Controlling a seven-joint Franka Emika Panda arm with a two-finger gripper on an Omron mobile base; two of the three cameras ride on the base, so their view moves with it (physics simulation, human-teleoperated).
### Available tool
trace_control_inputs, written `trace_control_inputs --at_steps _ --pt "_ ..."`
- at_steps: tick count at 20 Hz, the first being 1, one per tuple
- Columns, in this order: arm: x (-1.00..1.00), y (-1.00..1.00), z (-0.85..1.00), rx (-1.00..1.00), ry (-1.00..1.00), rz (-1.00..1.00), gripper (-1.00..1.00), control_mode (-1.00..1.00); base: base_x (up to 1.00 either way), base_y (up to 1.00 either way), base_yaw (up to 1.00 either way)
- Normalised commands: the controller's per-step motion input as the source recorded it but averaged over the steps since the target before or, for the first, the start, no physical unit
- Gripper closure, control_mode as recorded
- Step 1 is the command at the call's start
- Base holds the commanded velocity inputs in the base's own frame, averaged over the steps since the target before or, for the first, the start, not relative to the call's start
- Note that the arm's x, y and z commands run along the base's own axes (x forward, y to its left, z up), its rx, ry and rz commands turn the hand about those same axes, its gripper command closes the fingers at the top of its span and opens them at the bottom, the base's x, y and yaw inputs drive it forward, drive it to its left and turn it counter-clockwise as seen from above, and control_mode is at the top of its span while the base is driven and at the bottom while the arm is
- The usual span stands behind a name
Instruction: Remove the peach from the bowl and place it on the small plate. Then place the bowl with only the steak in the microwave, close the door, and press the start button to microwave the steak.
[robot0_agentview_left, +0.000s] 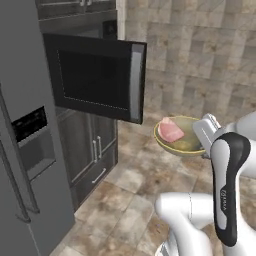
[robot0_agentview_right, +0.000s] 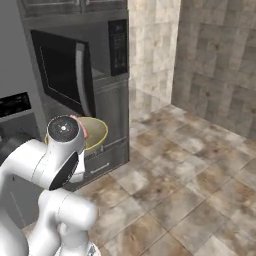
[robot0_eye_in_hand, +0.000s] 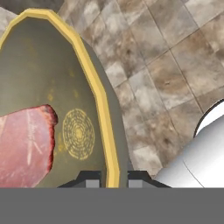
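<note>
The olive-yellow bowl (robot0_eye_in_hand: 43, 74) hangs in the air over the tiled floor, and my gripper (robot0_eye_in_hand: 111, 179) is shut on its yellow rim. In the bowl lies the pink steak (robot0_eye_in_hand: 24, 148). In the left base view, the bowl (robot0_agentview_left: 189, 146) with the steak (robot0_agentview_left: 170, 131) is just right of the open black door (robot0_agentview_left: 95, 77) and level with that door's lower edge. The microwave (robot0_agentview_right: 102, 55) stands behind the door (robot0_agentview_right: 60, 70), its keypad (robot0_agentview_right: 118, 46) at the right. The bowl (robot0_agentview_right: 98, 132) peeks out behind my arm. The peach and the small plate are out of view.
A grey fridge (robot0_agentview_left: 25, 140) with a dispenser stands at the left. Dark cabinet doors (robot0_agentview_left: 95, 150) sit under the microwave. A stone-tiled wall (robot0_agentview_left: 200, 60) rises behind, and open tiled floor (robot0_agentview_right: 190, 175) stretches to the right.
</note>
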Motion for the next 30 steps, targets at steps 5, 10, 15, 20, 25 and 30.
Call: trace_control_inputs --at_steps 5,10,15,20,25,30 --pt "0.00 0.00 0.00 0.00 0.00 0.00 1.00 1.00 0.96 -0.82 0.02" --pt "0.00 0.00 0.00 0.00 0.00 0.00 1.00 1.00 0.98 -0.46 0.17" --pt "0.00 0.00 0.00 0.00 0.00 0.00 1.00 1.00 0.95 -0.07 0.38" --pt "0.00 0.00 0.00 0.00 0.00 0.00 1.00 1.00 0.92 -0.14 0.42" --pt "0.00 0.00 0.00 0.00 0.00 0.00 1.00 1.00 0.72 -0.33 0.39" --pt "0.00 0.00 0.00 0.00 0.00 0.00 1.00 1.00 0.07 -0.29 0.35"
